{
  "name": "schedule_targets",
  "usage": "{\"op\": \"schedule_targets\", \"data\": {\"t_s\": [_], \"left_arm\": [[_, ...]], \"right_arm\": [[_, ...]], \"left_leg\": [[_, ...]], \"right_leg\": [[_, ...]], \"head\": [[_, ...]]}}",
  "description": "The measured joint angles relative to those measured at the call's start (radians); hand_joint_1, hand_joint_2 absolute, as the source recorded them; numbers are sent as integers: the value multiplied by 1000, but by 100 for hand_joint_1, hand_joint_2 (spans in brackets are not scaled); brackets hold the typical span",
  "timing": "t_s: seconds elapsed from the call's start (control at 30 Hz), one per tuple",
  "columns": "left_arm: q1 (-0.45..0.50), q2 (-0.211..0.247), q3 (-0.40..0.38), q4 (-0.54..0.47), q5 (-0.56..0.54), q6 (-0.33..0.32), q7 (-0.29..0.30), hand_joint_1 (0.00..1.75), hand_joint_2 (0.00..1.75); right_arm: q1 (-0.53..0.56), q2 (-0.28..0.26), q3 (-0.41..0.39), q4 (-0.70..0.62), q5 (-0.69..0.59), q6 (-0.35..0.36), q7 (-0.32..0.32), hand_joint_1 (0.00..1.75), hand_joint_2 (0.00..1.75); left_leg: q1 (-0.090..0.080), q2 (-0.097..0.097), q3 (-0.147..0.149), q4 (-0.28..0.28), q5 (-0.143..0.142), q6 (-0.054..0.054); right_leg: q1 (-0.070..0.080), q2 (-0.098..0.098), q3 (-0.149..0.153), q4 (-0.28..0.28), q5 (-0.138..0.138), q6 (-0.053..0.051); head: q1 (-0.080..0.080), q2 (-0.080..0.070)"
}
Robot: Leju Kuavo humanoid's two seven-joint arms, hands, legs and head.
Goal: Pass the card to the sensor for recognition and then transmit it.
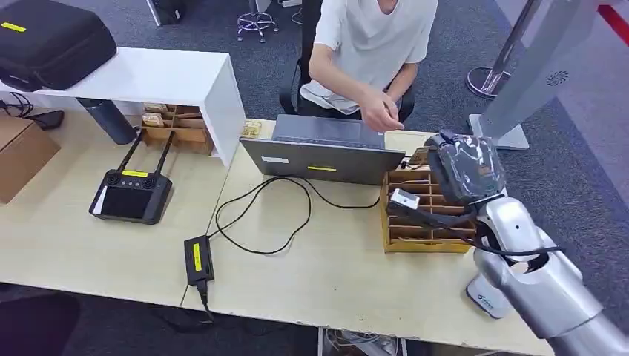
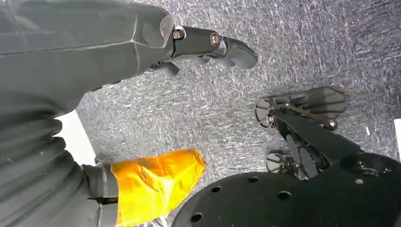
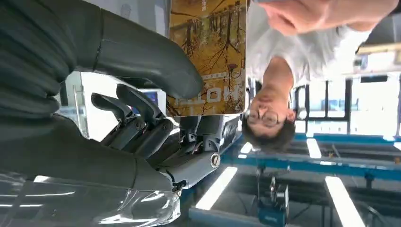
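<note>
My right hand (image 1: 465,167) is raised above the wooden slotted box (image 1: 412,231) at the table's right side. In the right wrist view it pinches a yellow-brown card (image 3: 208,52) with a tree picture between thumb (image 3: 156,61) and fingers. A person in a white shirt (image 1: 374,37) sits behind the table, and the person's hand (image 3: 321,14) reaches close to the card's far end, apart from it. A small white device (image 1: 486,298) stands on the table's front right, partly hidden by my right arm. My left hand (image 2: 208,45) hangs over grey carpet with nothing in it.
An open grey laptop (image 1: 323,152) with a looping black cable and power brick (image 1: 198,259) lies mid-table. A black remote controller (image 1: 132,194), a white shelf (image 1: 178,78) carrying a black case (image 1: 52,41) and a cardboard box (image 1: 22,152) stand left. A silver stand (image 1: 519,89) rises behind right.
</note>
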Motion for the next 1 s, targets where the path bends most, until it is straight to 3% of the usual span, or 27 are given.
{"op": "schedule_targets", "data": {"t_s": [0.23,0.77,0.8,1.0], "left_arm": [[-2,2,-2,0,-18,-8,6,0,175],[-9,5,-15,0,-32,-10,13,0,175],[-10,5,-16,0,-32,-10,13,0,175],[-15,3,-19,0,-50,-5,12,0,175]], "right_arm": [[-39,46,-38,34,54,-50,33,175,175],[-75,87,-60,77,75,-60,43,175,175],[-75,88,-59,80,75,-60,44,0,175],[-75,89,-60,91,79,-59,44,0,175]], "left_leg": [[0,0,0,0,0,0],[0,0,0,0,0,0],[0,0,0,0,0,0],[0,0,0,0,0,0]], "right_leg": [[0,0,0,0,0,0],[0,0,0,0,0,0],[0,0,0,0,0,0],[0,0,0,0,0,0]], "head": [[0,0],[0,0],[0,0],[0,0]]}}
